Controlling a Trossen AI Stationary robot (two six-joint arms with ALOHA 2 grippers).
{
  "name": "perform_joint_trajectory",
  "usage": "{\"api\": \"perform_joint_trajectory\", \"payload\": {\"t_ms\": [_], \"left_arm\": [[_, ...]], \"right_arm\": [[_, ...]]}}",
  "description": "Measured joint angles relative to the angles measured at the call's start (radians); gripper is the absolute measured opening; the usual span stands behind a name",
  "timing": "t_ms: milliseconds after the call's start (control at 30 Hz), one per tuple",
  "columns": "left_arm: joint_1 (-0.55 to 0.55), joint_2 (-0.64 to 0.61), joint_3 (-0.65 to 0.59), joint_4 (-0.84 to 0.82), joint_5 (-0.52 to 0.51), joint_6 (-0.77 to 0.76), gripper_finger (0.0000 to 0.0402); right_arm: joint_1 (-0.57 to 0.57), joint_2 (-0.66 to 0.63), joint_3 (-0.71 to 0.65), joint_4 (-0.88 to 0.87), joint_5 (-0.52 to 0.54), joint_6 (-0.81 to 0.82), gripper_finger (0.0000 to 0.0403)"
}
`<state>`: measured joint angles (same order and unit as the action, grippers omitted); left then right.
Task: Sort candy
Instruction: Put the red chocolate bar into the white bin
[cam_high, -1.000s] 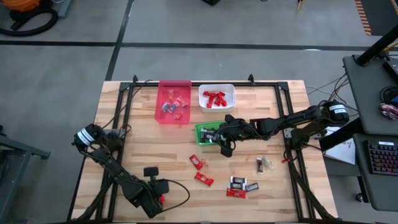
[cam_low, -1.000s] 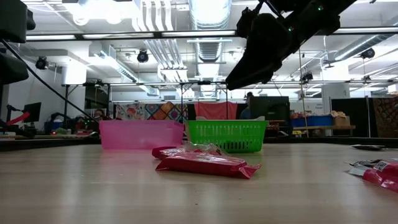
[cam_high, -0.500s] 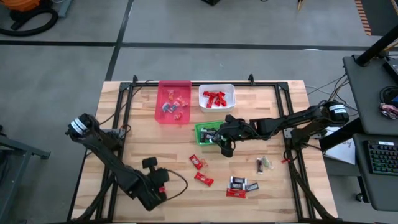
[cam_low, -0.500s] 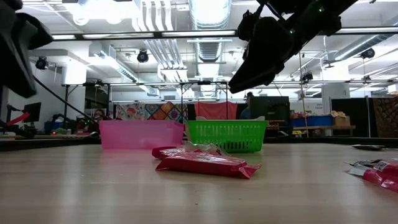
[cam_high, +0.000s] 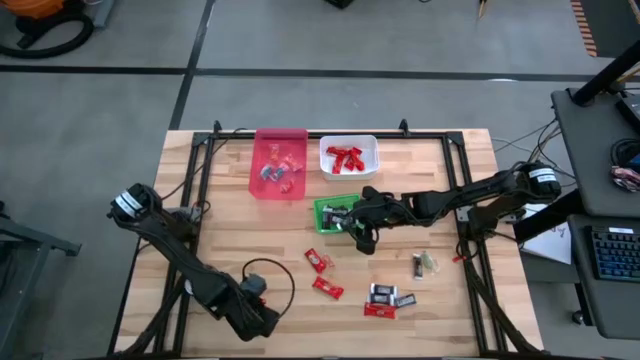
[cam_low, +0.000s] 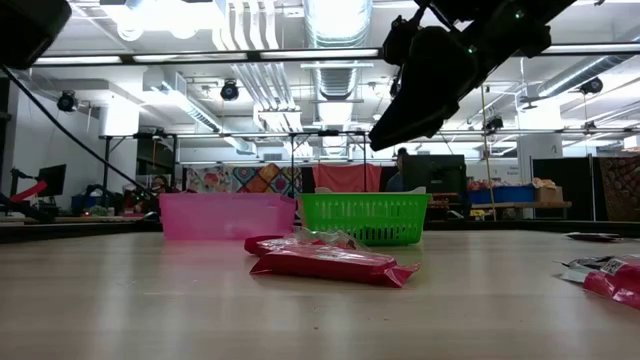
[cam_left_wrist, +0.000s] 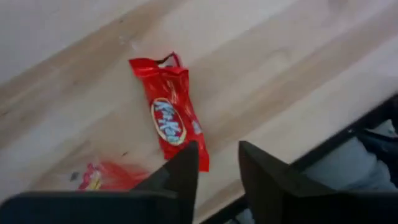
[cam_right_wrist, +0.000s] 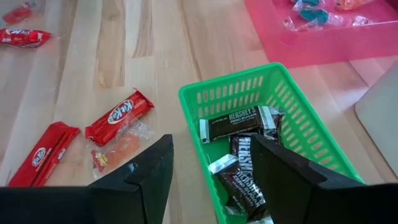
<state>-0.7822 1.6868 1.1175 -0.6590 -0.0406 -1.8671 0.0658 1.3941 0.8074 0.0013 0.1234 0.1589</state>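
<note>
A red-wrapped candy (cam_left_wrist: 168, 115) lies flat on the wooden table, with a second red candy (cam_left_wrist: 102, 177) close by. My left gripper (cam_left_wrist: 217, 155) hangs just above the first candy's nearer end, open, with bare table between its fingers. In the high view my left gripper (cam_high: 258, 305) is near the table's near edge. My right gripper (cam_right_wrist: 211, 146) hovers open over the green bin (cam_right_wrist: 292, 118), which holds dark-wrapped candy (cam_right_wrist: 239, 121). Loose red candies (cam_high: 316, 262) and dark ones (cam_high: 385, 297) lie mid-table.
The pink bin (cam_high: 279, 163) and the white bin (cam_high: 372, 150) with red candy stand at the far side, and the green bin (cam_high: 322, 207) sits in front of them. A black frame (cam_high: 200, 190) runs along the table's sides. The table's edge shows close to my left gripper.
My left hand has risen a little near the table's near edge and rolled about its own axis. The red spot that showed at its fingers in the high view still shows there. My right gripper has kept still over the green bin.
</note>
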Motion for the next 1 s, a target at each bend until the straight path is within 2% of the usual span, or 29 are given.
{"api": "perform_joint_trajectory", "payload": {"t_ms": [233, 400, 733, 1000], "left_arm": [[0.013, 0.037, 0.0, -0.081, -0.003, -0.028, 0.0198], [0.014, 0.053, 0.0, -0.055, -0.05, -0.028, 0.023], [0.013, 0.122, 0.0, -0.05, -0.071, -0.028, 0.022], [0.013, 0.161, 0.002, -0.052, -0.082, -0.027, 0.0173]], "right_arm": [[0.0, 0.0, 0.0, -0.001, 0.0, -0.003, 0.0203], [0.0, 0.0, 0.0, -0.005, 0.0, -0.003, 0.0203], [0.0, 0.0, 0.0, -0.004, 0.0, -0.016, 0.0203], [0.0, 0.0, 0.0, -0.004, 0.0, -0.014, 0.0203]]}}
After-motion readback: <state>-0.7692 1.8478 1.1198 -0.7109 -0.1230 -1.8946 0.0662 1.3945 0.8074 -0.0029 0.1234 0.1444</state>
